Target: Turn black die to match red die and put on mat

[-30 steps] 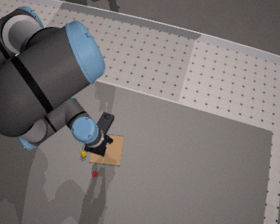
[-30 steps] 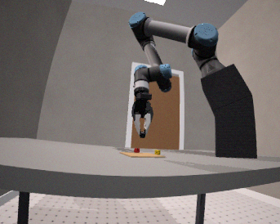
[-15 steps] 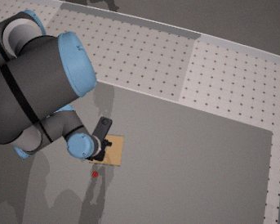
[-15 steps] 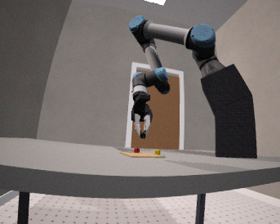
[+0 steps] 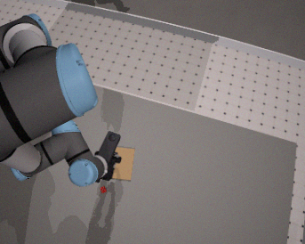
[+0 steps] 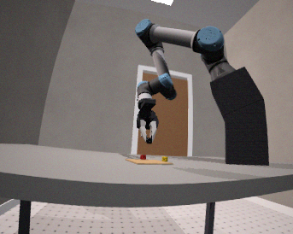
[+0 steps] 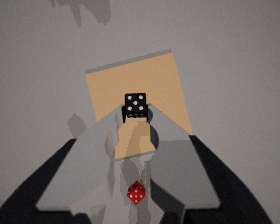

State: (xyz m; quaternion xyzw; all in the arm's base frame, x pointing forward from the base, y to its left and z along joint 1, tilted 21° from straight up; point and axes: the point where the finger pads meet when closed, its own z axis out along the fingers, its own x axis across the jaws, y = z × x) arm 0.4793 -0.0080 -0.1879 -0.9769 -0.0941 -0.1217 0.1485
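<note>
Above tan mat (image 7: 141,80), hand (image 7: 136,119) pinches black die (image 7: 135,105)

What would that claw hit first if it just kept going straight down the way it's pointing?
Probably the tan mat. The gripper, shut on the black die, hangs above it, so the die would likely touch first; exact depth is unclear.

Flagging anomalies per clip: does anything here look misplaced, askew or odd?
Nothing stands out. The end effector holds the black die in the air over the mat. The red die sits on the table off the mat, and the yellow die rests near the mat's edge.
</note>
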